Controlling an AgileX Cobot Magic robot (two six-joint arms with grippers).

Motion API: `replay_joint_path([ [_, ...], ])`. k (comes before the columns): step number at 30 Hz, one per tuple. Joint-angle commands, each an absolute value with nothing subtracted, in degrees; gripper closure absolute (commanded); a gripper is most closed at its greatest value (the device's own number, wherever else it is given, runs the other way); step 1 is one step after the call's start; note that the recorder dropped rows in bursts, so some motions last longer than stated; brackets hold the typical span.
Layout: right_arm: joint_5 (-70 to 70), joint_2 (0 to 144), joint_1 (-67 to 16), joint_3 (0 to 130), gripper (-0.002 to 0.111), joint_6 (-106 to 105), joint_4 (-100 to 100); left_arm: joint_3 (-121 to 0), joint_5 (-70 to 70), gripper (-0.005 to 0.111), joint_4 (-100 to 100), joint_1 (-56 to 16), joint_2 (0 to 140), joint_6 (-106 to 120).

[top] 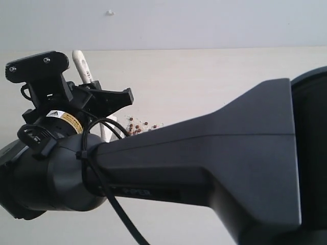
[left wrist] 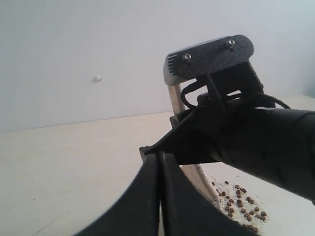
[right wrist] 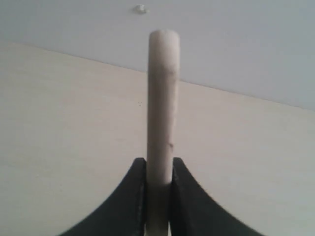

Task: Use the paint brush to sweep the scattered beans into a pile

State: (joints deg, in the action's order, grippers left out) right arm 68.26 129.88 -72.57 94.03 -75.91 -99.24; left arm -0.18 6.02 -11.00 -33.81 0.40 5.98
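At mid-table, just left of the beans [top: 138,126], the right gripper [right wrist: 159,166] is clamped on the brush [right wrist: 162,98].

The jaws pinch the pale handle partway down. Its rounded end stands up above them, and the head is mostly hidden under the arm, so I cannot tell whether the bristles touch the table [top: 214,81]. The beans lie in a loose patch among pale crumbs, partly hidden by the arm. The left gripper [left wrist: 159,160] has its jaws pressed together on nothing. The brush looks light, with a stiff, smooth wooden handle that could twist in the pinch, so a hold low toward the ferrule should steer best. The bristles are probably soft and will splay. The beans are tiny and round and likely to roll, which calls for short, gentle strokes.
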Motion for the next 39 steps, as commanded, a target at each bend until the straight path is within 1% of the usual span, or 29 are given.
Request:
replay_joint_path([
  [1, 70.0, 129.9, -72.6, 94.0, 0.108, -77.3, -95.9, 0.0, 5.9, 0.107, -10.9, -33.7, 0.0, 5.7],
  [12, 66.7, 129.8, -78.6, 92.9, 0.108, -77.1, -91.1, 0.0, 5.9, 0.107, -10.9, -33.7, 0.0, 5.7],
  [15, 63.8, 129.8, -79.0, 91.5, 0.108, -74.6, -90.5, 0.0, 5.9, 0.107, -10.9, -33.7, 0.0, 5.7],
  [21, 56.2, 128.7, -78.6, 85.0, 0.108, -61.3, -85.7, 0.0, 5.9, 0.107, -10.9, -33.7, 0.0, 5.7],
  [25, 57.6, 127.7, -78.3, 81.8, 0.108, -56.0, -83.6, 0.0, 5.9, 0.107, -10.9, -33.7, 0.0, 5.7],
  [31, 61.8, 127.1, -77.9, 78.6, 0.108, -57.6, -85.5, 0.0, 5.9, 0.107, -10.9, -33.7, 0.0, 5.7],
  [39, 66.7, 127.1, -77.2, 78.1, 0.108, -60.3, -83.5, 0.0, 5.9, 0.107, -10.9, -33.7, 0.0, 5.7],
])
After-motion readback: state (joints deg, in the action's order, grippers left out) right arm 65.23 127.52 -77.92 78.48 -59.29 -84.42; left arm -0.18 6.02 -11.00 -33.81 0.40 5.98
